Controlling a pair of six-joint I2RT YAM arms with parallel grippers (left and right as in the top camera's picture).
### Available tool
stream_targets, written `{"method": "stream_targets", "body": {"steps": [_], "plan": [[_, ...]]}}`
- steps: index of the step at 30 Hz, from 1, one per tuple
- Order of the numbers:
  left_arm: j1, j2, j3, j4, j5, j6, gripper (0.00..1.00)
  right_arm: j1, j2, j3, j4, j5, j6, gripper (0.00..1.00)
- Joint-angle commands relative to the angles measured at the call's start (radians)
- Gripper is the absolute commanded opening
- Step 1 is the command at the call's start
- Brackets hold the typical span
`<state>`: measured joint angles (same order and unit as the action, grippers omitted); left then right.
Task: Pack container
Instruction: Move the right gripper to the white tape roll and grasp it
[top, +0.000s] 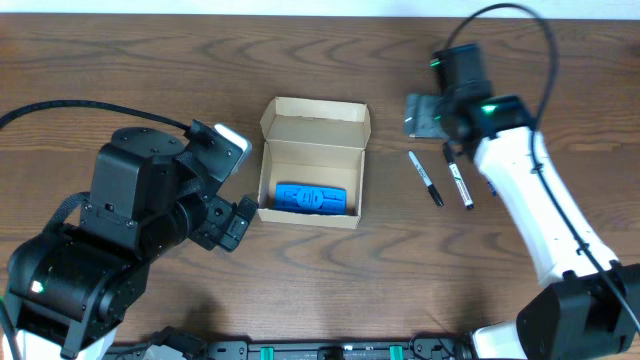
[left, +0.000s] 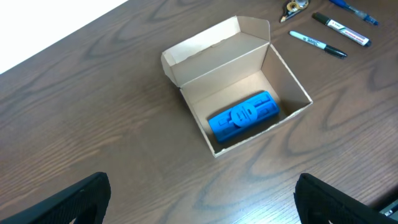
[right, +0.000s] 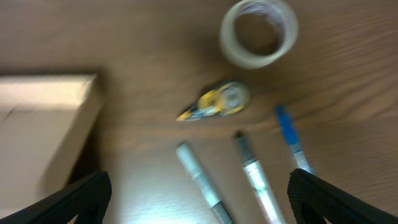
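The container is a tan cardboard box standing with its flap lid open at mid-table; a blue ribbed cylinder lies inside it along the near wall. In the left wrist view the container and the cylinder sit ahead of my left gripper, which is open and empty over bare wood. To the right of the box, my right gripper hangs open above two white-and-black pens. In the overhead view these pens lie just below the right gripper.
A blue pen, a yellow correction-tape dispenser and a roll of clear tape lie beyond the pens. The container's corner shows at the left of the blurred right wrist view. The left arm's bulk stands left of the box.
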<state>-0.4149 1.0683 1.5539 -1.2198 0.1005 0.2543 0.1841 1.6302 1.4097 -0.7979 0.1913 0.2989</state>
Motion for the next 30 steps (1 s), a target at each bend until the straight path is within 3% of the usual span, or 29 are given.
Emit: {"method": "stream_targets", "body": {"steps": [1, 6, 18, 30], "plan": [[0.003, 0.000, 0.013, 0.000, -0.007, -0.014, 0.95, -0.077, 0.044, 0.003, 0.023, -0.040, -0.055, 0.94], [0.003, 0.000, 0.013, 0.000, -0.007, -0.014, 0.95, -0.151, 0.170, 0.095, 0.023, -0.068, -0.108, 0.93], [0.003, 0.000, 0.013, -0.001, -0.007, -0.014, 0.95, -0.183, 0.612, 0.530, -0.008, -0.094, -0.174, 0.90], [0.003, 0.000, 0.013, -0.001, -0.007, -0.014, 0.95, -0.169, 0.792, 0.578, 0.118, -0.158, -0.172, 0.85]]}}
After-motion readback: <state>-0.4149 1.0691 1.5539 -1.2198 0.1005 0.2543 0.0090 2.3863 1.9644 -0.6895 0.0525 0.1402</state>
